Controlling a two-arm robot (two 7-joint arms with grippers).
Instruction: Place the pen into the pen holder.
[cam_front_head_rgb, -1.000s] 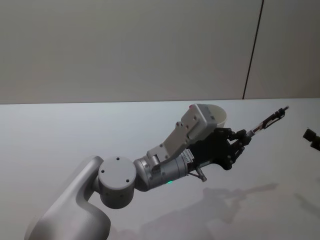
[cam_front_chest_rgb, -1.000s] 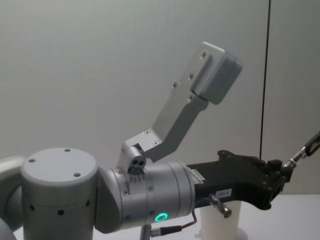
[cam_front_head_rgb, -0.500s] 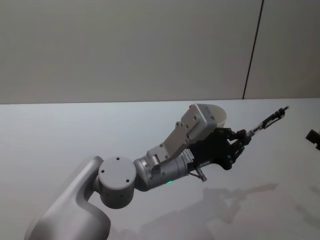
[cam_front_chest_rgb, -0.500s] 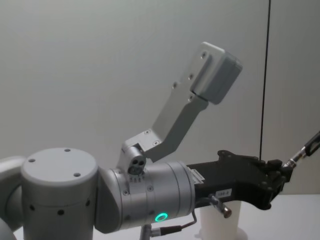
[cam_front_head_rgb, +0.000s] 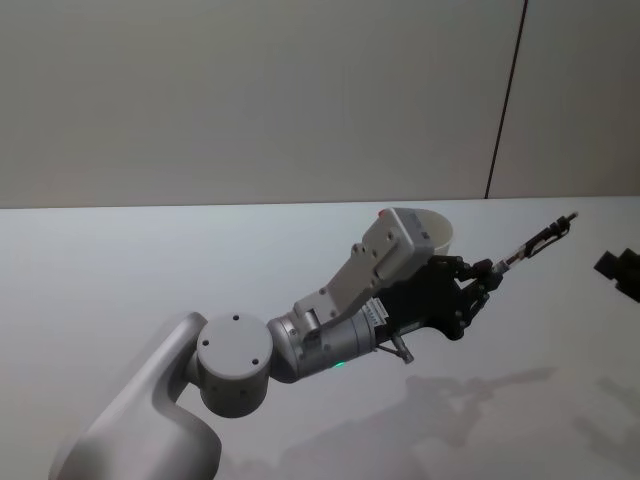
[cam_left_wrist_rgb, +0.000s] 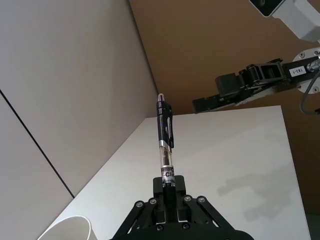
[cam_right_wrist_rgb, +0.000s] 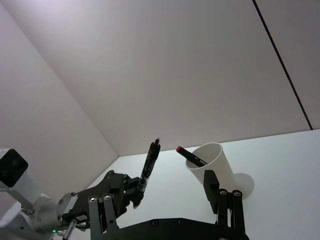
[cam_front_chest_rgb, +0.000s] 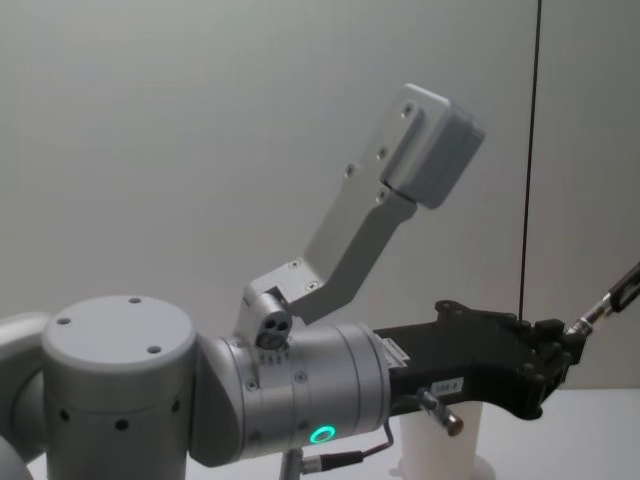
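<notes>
My left gripper (cam_front_head_rgb: 490, 272) is shut on a slim black pen (cam_front_head_rgb: 536, 241) with a clear section, held by its lower end. The pen slants up and to the right, above the table, and is also seen in the left wrist view (cam_left_wrist_rgb: 165, 134) and the chest view (cam_front_chest_rgb: 612, 297). The pen holder, a white cup (cam_right_wrist_rgb: 214, 164), stands upright behind the left wrist, mostly hidden in the head view (cam_front_head_rgb: 441, 229). A black pen with a red tip (cam_right_wrist_rgb: 189, 155) leans inside it. My right gripper (cam_front_head_rgb: 621, 269) hovers at the right edge, its fingers (cam_right_wrist_rgb: 220, 193) spread open and empty.
The white table (cam_front_head_rgb: 140, 270) runs back to a plain wall with a dark vertical seam (cam_front_head_rgb: 505, 100). My left arm's grey elbow and wrist-camera housing (cam_front_chest_rgb: 430, 145) rise high in the chest view and the black gripper blocks the cup's upper part.
The right gripper at the head view's right edge has shifted slightly. The left arm and the held pen have not moved.
</notes>
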